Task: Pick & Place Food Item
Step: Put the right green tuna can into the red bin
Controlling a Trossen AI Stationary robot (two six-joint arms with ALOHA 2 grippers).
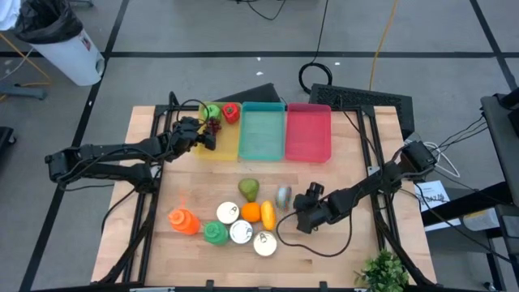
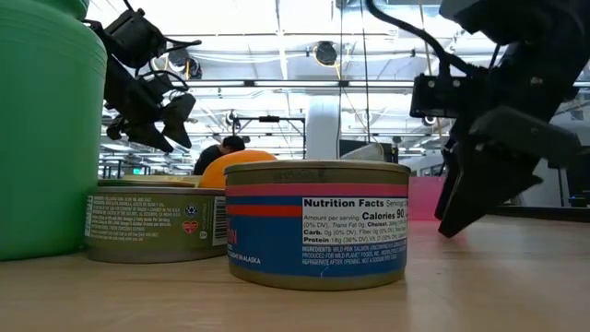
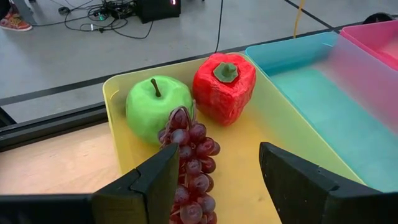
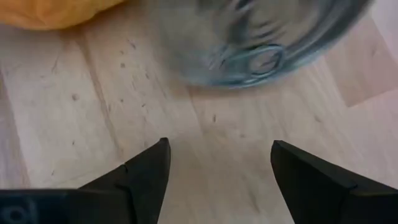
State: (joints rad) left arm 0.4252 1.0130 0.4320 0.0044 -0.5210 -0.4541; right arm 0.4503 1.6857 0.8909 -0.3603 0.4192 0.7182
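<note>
A grey floor (image 1: 203,32) surrounds a light wooden table (image 1: 340,235), with dark tape lines (image 1: 113,36) running across it. A white bin (image 1: 69,49) lined with a black bag stands at the far left. Black cables (image 1: 320,49) and one yellow cable (image 1: 381,40) trail over the floor behind the table. A small green plant (image 1: 381,272) sits at the table's near right corner. From table level, the room beyond looks like a large hall, with a high ceiling (image 2: 277,37) of beams and bright lights and a white column (image 2: 323,124) in the distance. A person's dark head (image 2: 221,149) shows far back.
</note>
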